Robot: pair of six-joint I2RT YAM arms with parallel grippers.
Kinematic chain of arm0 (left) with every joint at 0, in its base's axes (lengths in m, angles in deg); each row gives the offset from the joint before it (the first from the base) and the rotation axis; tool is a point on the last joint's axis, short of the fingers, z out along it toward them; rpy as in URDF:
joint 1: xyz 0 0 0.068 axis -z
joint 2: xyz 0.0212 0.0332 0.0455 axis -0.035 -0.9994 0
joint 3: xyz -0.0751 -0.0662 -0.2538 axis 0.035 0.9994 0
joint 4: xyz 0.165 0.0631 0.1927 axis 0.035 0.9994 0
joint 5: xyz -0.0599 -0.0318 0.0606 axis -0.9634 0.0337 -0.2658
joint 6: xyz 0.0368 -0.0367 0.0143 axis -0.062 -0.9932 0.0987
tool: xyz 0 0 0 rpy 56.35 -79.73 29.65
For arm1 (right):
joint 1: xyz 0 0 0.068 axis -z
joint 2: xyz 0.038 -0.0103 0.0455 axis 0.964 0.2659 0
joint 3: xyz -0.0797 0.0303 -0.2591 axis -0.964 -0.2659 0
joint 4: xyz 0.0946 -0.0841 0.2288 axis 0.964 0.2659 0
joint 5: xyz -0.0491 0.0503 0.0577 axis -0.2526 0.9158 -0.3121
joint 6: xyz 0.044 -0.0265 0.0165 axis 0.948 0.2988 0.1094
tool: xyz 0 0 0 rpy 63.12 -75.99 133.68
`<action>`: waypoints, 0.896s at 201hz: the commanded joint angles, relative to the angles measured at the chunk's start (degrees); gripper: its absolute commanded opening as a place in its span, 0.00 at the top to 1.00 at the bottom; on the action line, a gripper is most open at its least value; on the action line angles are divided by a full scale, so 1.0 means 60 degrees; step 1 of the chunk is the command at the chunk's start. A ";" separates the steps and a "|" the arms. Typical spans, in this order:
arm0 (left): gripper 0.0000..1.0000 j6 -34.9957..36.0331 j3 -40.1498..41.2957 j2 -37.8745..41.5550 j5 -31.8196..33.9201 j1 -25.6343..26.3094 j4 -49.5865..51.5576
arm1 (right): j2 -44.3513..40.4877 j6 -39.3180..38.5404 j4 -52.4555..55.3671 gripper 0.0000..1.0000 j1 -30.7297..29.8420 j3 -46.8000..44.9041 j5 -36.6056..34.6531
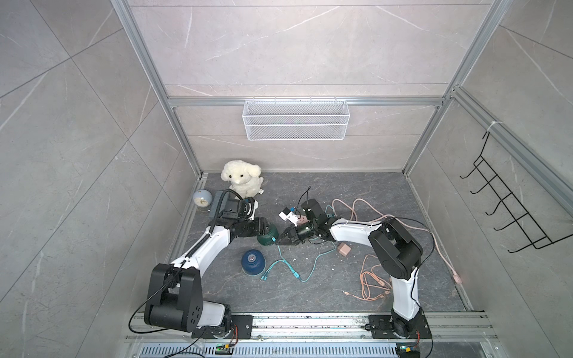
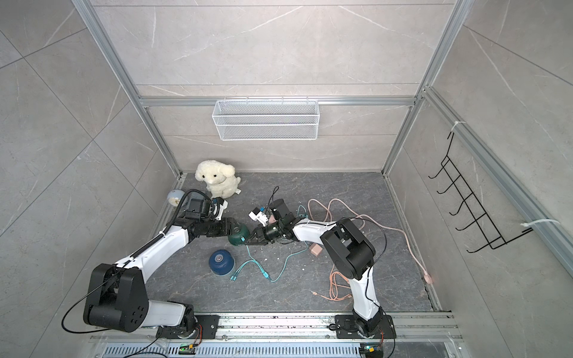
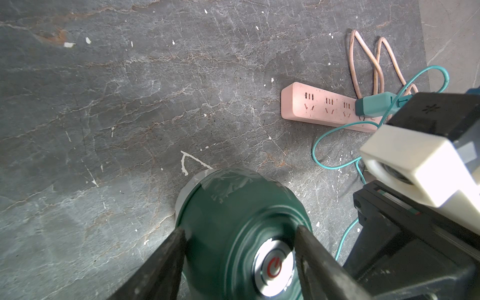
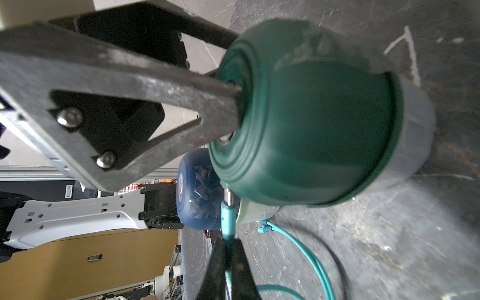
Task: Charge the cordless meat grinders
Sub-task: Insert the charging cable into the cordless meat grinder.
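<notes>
The green meat grinder (image 1: 266,240) stands about mid-floor (image 1: 248,297), between the two grippers. It is a dark green, glossy dome with stepped rings near its crown, sitting on a short pale grey base ring. A scuffed, peeling patch of clear film marks its far shoulder. On top sits a round silver hub (image 3: 272,267) bearing a red power symbol. It looks upright, with the base on the floor, the hub up and the axis vertical, though a slight lean cannot be ruled out.

The blue meat grinder (image 1: 252,262) stands free, nearer and a little to the left. It has the same dome shape in dark blue, is upright on a pale base, and its hub also faces up.

The left gripper (image 3: 240,233) reaches in from the left and clasps the green dome across its crown, one finger on each side of the hub. The right gripper (image 4: 225,244) comes in from the right with its jaws pinched narrow on a teal plug (image 4: 228,220). The plug's bare metal tip meets the green dome's lower side. Whether it sits in a socket cannot be told. A teal cable (image 4: 306,246) trails away from the plug across the floor.

Farther right lies a pink power strip (image 3: 319,106) with a teal adapter (image 3: 374,104) plugged into it.
</notes>
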 commanded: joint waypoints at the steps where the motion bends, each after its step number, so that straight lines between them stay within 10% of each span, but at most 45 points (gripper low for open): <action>1: 0.32 -0.0020 0.0118 0.0050 -0.0120 -0.0012 0.0354 | 0.0155 0.0028 -0.0114 1.00 0.0025 0.0422 -0.0007; 180: 0.32 0.0222 0.0315 0.0206 -0.0755 0.0153 0.0156 | 0.0371 0.0721 -0.0027 1.00 0.0141 0.0839 -0.0176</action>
